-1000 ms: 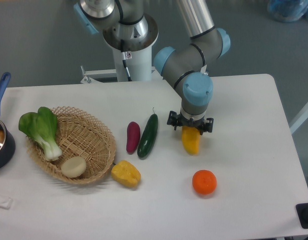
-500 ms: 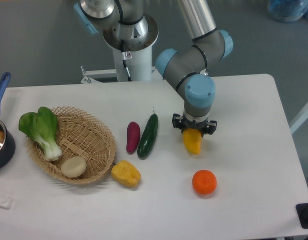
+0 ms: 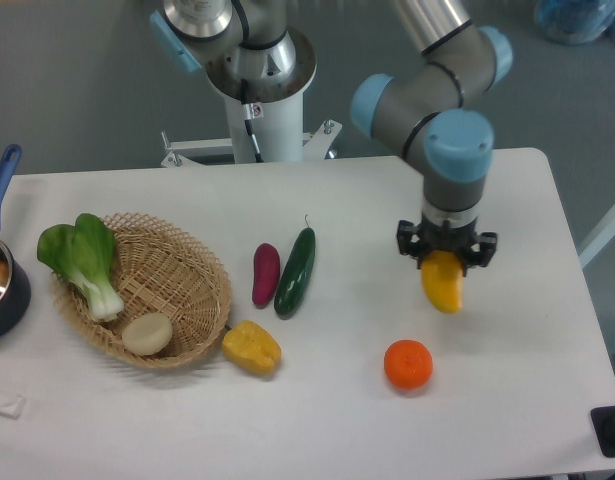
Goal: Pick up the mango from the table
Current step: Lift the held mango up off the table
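Table [image 3: 507, 200] is seen white and flat, with the arm reaching over its right half; the gripper [image 3: 446, 252] is pointed straight down and its jaws are pinched on the upper end of the mango [image 3: 444, 285]. Mango is judged to be off the surface, hung below the gripper over the right side, above and right of the orange [image 3: 408, 364] and well apart from the cucumber [image 3: 296, 271], eggplant [image 3: 265, 273], yellow pepper [image 3: 252, 347] and basket [image 3: 192, 270]. Long axis is held near vertical, the free rounded tip pointed down and slightly toward the camera's right; the top end is hidden between the fingers. Since only one end is gripped, swing is considered the main risk: the lift is best kept slow and vertical, clamp force kept steady, sideways moves avoided until clearance over the orange is confirmed.
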`<state>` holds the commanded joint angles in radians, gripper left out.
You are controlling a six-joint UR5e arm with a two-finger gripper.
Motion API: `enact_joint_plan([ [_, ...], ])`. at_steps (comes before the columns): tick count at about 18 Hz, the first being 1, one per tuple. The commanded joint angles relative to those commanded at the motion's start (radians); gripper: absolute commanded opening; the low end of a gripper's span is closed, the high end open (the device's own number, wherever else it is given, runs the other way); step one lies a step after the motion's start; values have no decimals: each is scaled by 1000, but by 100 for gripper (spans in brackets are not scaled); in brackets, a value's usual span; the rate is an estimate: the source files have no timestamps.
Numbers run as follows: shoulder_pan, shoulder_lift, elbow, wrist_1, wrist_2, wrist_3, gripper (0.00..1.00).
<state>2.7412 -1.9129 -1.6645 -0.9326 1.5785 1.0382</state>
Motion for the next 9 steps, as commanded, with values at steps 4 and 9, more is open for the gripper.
enact_joint_plan([
  [4, 3, 2, 22, -40, 0, 86, 30],
  [9, 17, 8, 8, -65, -6, 175, 30],
])
